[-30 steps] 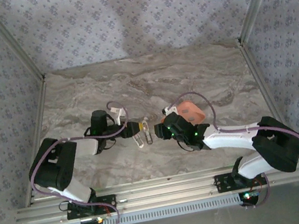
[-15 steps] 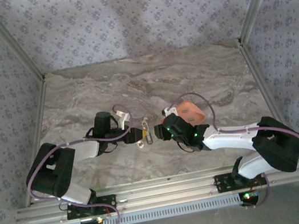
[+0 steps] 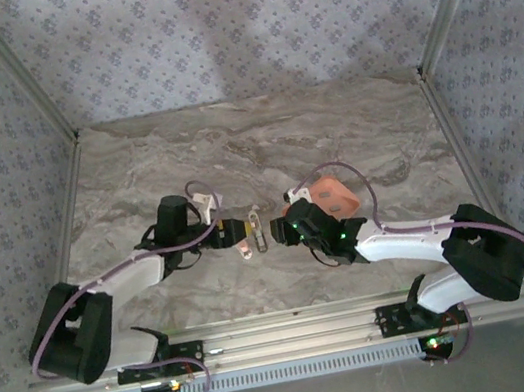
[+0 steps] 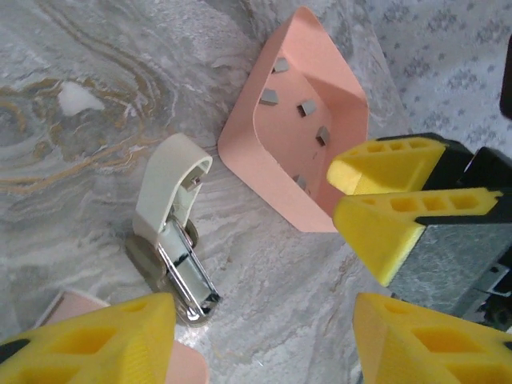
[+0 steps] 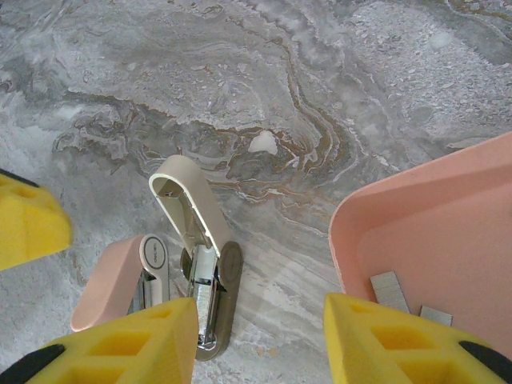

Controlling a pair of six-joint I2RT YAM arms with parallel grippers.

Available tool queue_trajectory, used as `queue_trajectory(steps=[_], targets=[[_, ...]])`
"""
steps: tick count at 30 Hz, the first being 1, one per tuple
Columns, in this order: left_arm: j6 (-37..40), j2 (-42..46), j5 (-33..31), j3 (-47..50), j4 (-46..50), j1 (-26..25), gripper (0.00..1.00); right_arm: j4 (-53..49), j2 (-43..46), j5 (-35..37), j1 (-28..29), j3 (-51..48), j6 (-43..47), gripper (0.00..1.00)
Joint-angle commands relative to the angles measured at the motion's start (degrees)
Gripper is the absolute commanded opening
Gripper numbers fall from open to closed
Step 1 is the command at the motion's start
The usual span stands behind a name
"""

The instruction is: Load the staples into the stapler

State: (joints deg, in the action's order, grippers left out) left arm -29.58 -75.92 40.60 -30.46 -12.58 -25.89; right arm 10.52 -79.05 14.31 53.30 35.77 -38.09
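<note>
A beige stapler lies on the marble with its lid swung open, baring the metal channel; it also shows in the left wrist view and from above. The staples are small grey strips scattered in the salmon-pink tray, with two of these staples in the right wrist view. My left gripper is open just left of the stapler, with bare table between its fingers. My right gripper is open between stapler and tray, holding nothing.
A second, pink stapler lies right beside the beige one. The two grippers face each other closely across the staplers. The tray sits behind the right gripper. Frame posts and walls bound the table.
The left arm's elbow has swung out to the left and nearer the front edge; its gripper stays by the stapler, jaws slightly wider. The right arm has not moved.
</note>
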Motion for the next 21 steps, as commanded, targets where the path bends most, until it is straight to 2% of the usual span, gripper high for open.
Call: queue_trajectory(steps=[1, 6, 12, 18, 21], targets=[[-8.7, 3.2, -1.9, -1.4, 6.6, -0.2, 0.62, -0.2, 0.6, 0.4, 0.4, 0.3, -0.1, 0.46], [-18.9, 5.6, -3.6, -0.7, 11.6, -0.1, 0.62, 0.2, 1.0, 0.1, 0.6, 0.1, 0.0, 0.46], [-30.1, 8.2, -6.3, 2.1, 10.3, -0.1, 0.62, 0.7, 2.4, 0.6, 0.7, -1.0, -0.1, 0.46], [-43.6, 7.8, -7.5, 6.9, 0.5, -0.2, 0.61, 1.8, 2.6, 0.6, 0.8, -1.7, -0.3, 0.46], [-45.9, 6.9, -7.5, 7.0, -0.5, -0.3, 0.6, 2.4, 2.3, 0.4, 0.8, -1.7, -0.4, 0.46]])
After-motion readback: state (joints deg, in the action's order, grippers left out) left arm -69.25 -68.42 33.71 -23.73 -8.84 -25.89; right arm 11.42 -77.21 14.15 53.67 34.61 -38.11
